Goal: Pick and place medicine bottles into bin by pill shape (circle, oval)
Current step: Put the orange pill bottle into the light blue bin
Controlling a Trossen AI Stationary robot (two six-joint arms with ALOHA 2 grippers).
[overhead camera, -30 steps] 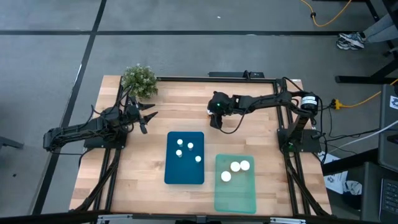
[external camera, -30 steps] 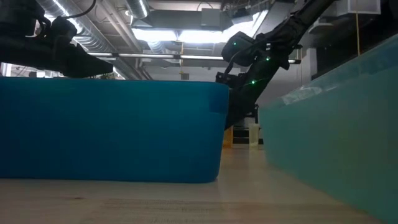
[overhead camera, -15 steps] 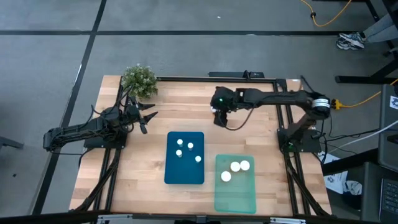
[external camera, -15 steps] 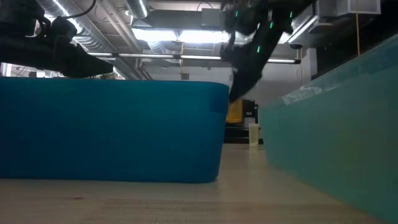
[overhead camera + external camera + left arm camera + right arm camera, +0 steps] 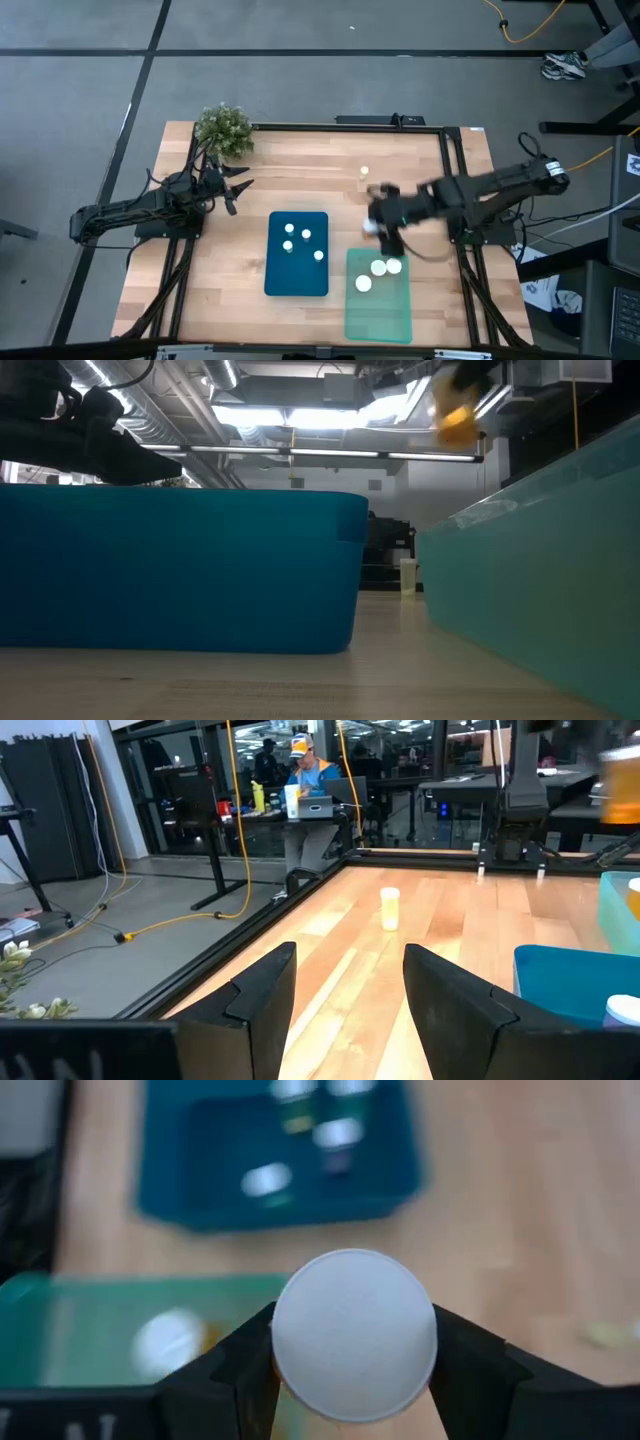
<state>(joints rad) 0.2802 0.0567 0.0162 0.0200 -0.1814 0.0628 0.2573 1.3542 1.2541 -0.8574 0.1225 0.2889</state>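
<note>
Medicine bottle (image 5: 354, 1334), white-capped, clamped in the right tool (image 5: 378, 224); cap pinched between both dark fingers (image 5: 238, 1361) in the right wrist view. Carried in the air just off the pale green bin's (image 5: 378, 325) far corner, on the side toward the blue bin (image 5: 297, 282). Orange body (image 5: 457, 422) seen high and blurred in the low view.

Held three white-capped bottles (image 5: 379, 267) inside the pale green bin, bunched at its far end. Held four bottles (image 5: 291, 230) inside the blue bin, just beside the pale green bin on the left arm's side.

Stood alone, one small pale bottle (image 5: 364, 173), upright on the bare table (image 5: 300, 175), well beyond the pale green bin; also visible between the left fingers (image 5: 258, 1000) in the left wrist view (image 5: 389, 908).

Waited well away from the pale green bin, past the blue bin, the left tool (image 5: 236, 189), fingers spread and holding nothing. Sat at the table's far corner near that tool, a green potted plant (image 5: 222, 129). Seated at a desk in the room beyond, a person (image 5: 309, 783).
</note>
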